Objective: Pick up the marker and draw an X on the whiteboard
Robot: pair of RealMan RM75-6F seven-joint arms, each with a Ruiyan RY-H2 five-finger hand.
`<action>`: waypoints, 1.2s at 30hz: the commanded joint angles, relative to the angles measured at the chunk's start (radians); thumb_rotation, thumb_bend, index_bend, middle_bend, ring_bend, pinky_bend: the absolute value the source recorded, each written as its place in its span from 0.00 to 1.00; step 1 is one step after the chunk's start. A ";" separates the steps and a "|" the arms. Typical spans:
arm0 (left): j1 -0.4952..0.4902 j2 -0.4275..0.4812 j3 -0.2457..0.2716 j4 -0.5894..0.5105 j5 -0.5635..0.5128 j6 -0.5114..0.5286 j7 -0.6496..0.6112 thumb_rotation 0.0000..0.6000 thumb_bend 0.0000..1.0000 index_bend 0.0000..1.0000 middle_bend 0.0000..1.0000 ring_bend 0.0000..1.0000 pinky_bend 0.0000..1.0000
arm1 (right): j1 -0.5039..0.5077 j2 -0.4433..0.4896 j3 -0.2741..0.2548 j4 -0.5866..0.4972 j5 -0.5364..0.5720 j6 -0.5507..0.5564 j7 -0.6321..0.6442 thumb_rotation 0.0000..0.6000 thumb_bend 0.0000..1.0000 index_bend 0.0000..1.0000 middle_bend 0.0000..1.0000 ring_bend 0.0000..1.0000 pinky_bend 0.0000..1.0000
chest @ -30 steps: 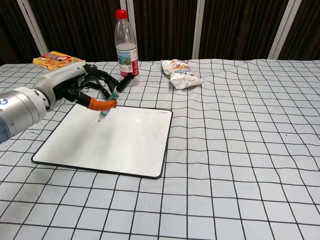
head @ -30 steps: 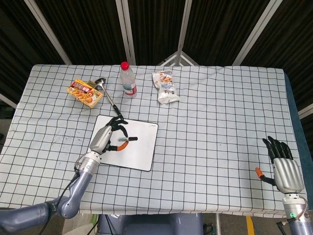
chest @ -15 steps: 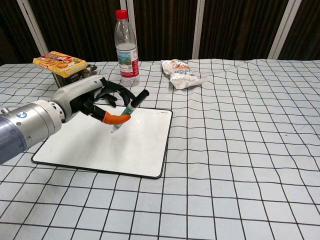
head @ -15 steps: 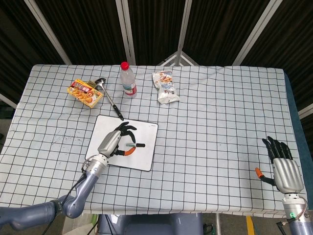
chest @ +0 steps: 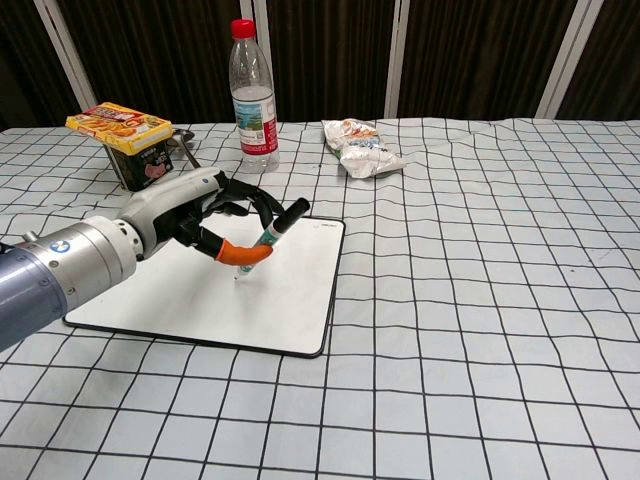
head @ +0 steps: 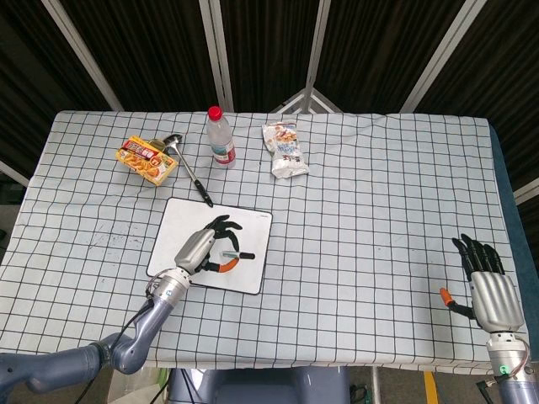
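We cannot make out any ink on the whiteboard [chest: 200,290]; its surface reads as plain white in both views, and the left robot hand [chest: 205,215] covers part of it from above. The marker [chest: 268,237] is visible in the head view, where its pale green body shows between the fingers and thumb and its dark end pokes out past them. The right robot hand [head: 487,284] appears only in the head view, at the near right corner of the table [head: 379,194], its arm cut off by the frame edge; its fingers lie straight and slightly apart, with nothing in them. The left one is curled around the marker, pinching it against the orange-tipped thumb. The marker leans, cap end up and to the right, tip down on the whiteboard's right half. Behind stand a water bottle [chest: 253,90], a snack bag [chest: 362,147] and a yellow box [chest: 118,127].
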 commanded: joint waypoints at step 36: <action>-0.030 0.056 -0.049 0.271 0.062 0.062 -0.176 1.00 0.53 0.69 0.22 0.06 0.11 | 0.002 0.003 0.001 -0.018 0.022 -0.017 0.006 1.00 0.31 0.00 0.00 0.00 0.00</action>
